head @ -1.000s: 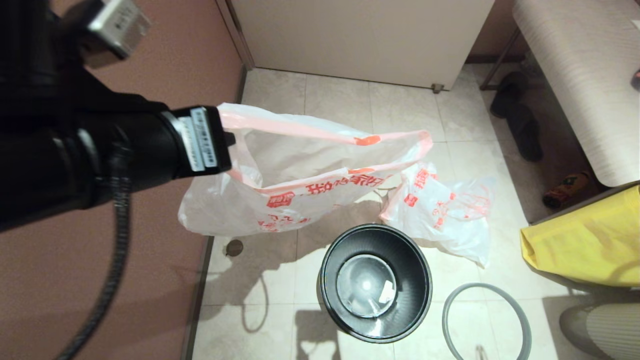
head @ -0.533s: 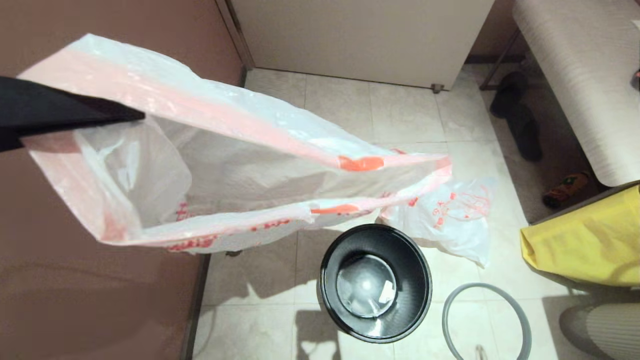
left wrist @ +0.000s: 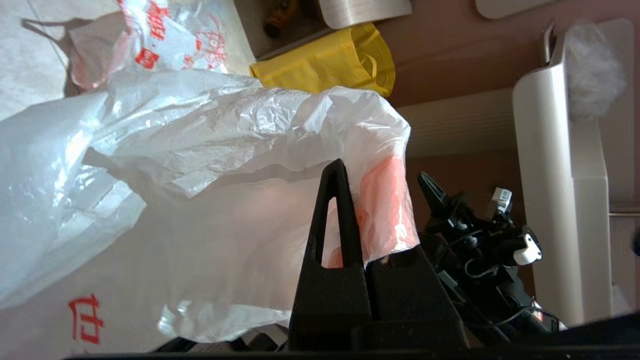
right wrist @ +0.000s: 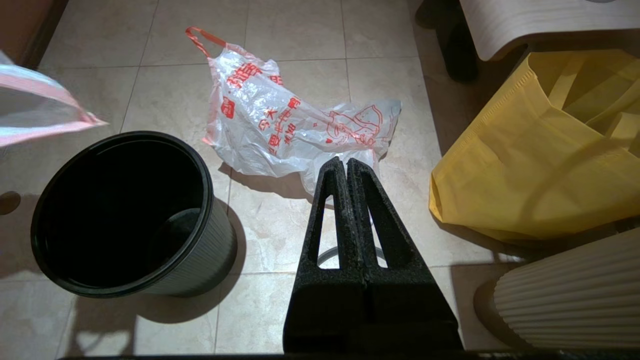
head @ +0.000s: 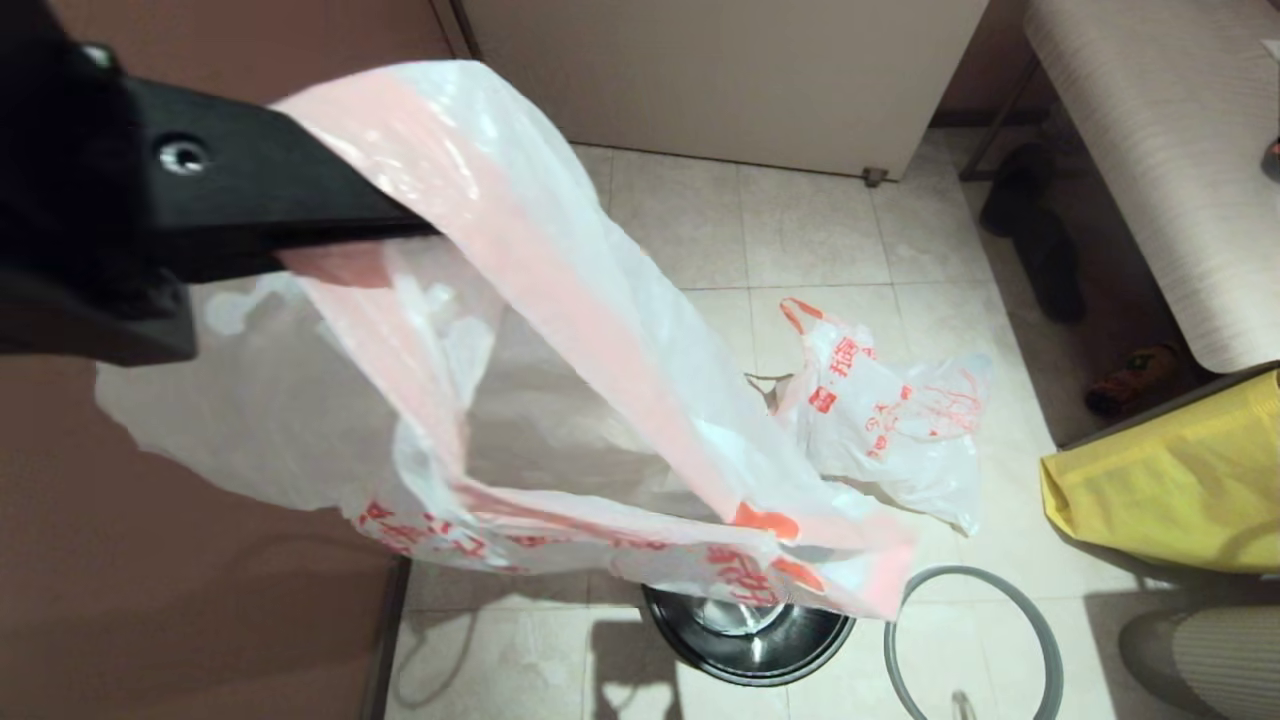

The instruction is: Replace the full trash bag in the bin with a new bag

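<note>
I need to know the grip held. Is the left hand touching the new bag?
Touching. The left wrist view shows the left hand shut on the new bag, its orange hem pinched between the fingers.

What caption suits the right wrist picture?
Shut right hand hangs above the floor; empty bin, full trash bag lying beside it.

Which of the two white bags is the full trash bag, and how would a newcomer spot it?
Start at the bin on the tiled floor, then look just beyond it toward the yellow bag. The full trash bag lies crumpled there, with a thin orange-red loop handle; the new bag hangs from the left gripper by its pale-orange hem.
</note>
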Controlling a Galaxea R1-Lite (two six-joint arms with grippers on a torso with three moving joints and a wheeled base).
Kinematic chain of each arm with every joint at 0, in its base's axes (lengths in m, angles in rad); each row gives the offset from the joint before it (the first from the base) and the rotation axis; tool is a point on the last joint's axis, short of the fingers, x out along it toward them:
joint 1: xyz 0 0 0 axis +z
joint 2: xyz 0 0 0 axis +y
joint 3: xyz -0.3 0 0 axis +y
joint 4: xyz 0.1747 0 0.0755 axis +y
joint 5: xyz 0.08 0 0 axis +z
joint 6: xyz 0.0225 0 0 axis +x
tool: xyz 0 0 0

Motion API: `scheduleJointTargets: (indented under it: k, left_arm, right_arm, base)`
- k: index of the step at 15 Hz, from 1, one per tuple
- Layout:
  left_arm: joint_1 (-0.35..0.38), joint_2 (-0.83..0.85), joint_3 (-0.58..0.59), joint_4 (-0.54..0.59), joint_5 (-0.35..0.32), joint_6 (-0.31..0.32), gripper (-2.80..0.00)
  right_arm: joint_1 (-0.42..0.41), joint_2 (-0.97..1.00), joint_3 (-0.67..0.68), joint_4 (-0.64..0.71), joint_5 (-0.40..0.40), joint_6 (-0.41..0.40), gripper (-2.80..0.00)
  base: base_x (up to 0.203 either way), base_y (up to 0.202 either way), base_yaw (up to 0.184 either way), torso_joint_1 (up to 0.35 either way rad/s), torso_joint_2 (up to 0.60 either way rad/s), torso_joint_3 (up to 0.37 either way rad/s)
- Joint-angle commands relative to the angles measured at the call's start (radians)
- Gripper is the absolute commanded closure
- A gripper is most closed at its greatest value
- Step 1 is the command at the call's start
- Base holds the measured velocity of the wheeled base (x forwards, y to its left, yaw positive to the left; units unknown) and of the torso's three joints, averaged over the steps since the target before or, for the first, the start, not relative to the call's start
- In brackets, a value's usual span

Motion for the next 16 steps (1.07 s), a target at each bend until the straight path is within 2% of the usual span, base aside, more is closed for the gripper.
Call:
scheduleJointTargets:
  k: [1,4,7,10,13,16]
  left_arm:
    - [-0.036,0.112,-0.028,-0.005,0.001,-0.003,0.0]
    - [-0.1,0.199,-0.158,0.008,0.003,-0.001,0.0]
    - [-0.15,0.278,-0.297,0.079,0.001,-0.003,0.0]
    - [-0.188,0.371,-0.389,0.09,-0.001,-0.004,0.0]
    - [-0.233,0.465,-0.41,-0.029,-0.024,0.004,0.0]
    - [-0.24,0.502,-0.41,-0.094,-0.11,-0.019,0.0]
  right_arm:
    - [0.0,0.002,0.0,-0.002,0.0,0.0,0.0]
    - [0.0,0.002,0.0,-0.002,0.0,0.0,0.0]
    - [0.0,0.002,0.0,-0.002,0.0,0.0,0.0]
    - [0.0,0.002,0.0,-0.002,0.0,0.0,0.0]
    - [0.0,0.002,0.0,-0.002,0.0,0.0,0.0]
    - [0.0,0.002,0.0,-0.002,0.0,0.0,0.0]
  base:
    - [0.0,0.0,0.0,0.0,0.0,0.0]
    - [0.0,0.0,0.0,0.0,0.0,0.0]
    - [0.0,0.0,0.0,0.0,0.0,0.0]
    - [0.0,0.0,0.0,0.0,0.0,0.0]
    - [0.0,0.0,0.0,0.0,0.0,0.0]
    - [0.0,0.0,0.0,0.0,0.0,0.0]
